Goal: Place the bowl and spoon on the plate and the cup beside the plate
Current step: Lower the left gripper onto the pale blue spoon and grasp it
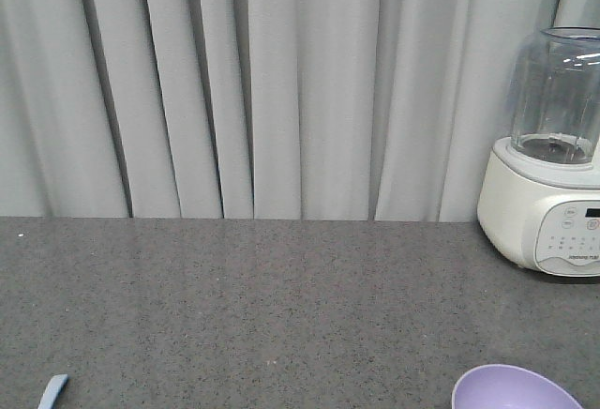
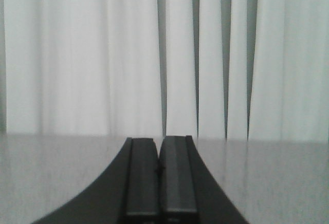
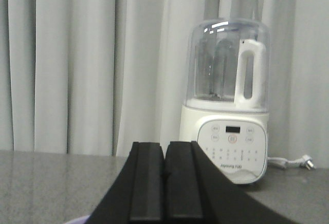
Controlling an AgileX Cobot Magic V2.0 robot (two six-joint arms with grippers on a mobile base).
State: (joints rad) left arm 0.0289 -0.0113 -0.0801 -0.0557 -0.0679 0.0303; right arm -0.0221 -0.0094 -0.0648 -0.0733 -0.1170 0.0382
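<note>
The grey counter (image 1: 281, 315) lies open across its middle and left. A blender (image 1: 553, 174) blocks the far right corner, the curtain (image 1: 281, 90) closes the back, and the bowl (image 1: 516, 392) and spoon (image 1: 52, 392) lie at the view's near edge.

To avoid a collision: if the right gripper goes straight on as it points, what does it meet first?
Probably the white blender, slightly right of where the right gripper points. Depth is unclear; it might pass left and reach the curtain.
</note>
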